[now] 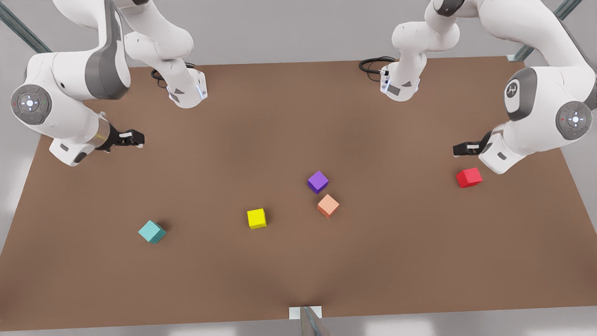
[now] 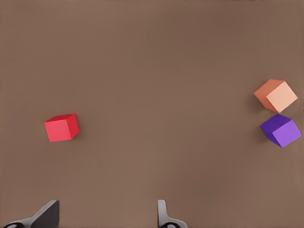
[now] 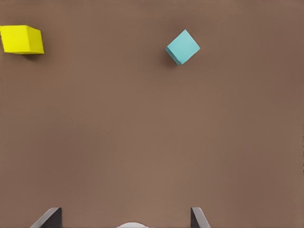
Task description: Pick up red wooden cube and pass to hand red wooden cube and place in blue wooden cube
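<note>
The red wooden cube (image 1: pixel 468 177) (image 2: pixel 61 128) rests on the table at the front view's right. My left gripper (image 1: pixel 459 149) (image 2: pixel 107 213) hovers just behind it, open and holding nothing. The blue wooden cube (image 1: pixel 152 231) (image 3: pixel 183 47), teal in colour, lies at the front view's lower left. My right gripper (image 1: pixel 137 138) (image 3: pixel 124 216) hangs above the table behind that cube, well apart from it, also open and holding nothing.
A purple cube (image 1: pixel 317 181) (image 2: pixel 281 130) and a salmon-orange cube (image 1: pixel 328 205) (image 2: pixel 275 95) sit close together mid-table. A yellow cube (image 1: pixel 256 218) (image 3: pixel 21 39) lies between them and the teal one. Both arm bases (image 1: pixel 186 91) stand at the brown table's (image 1: pixel 373 261) far edge.
</note>
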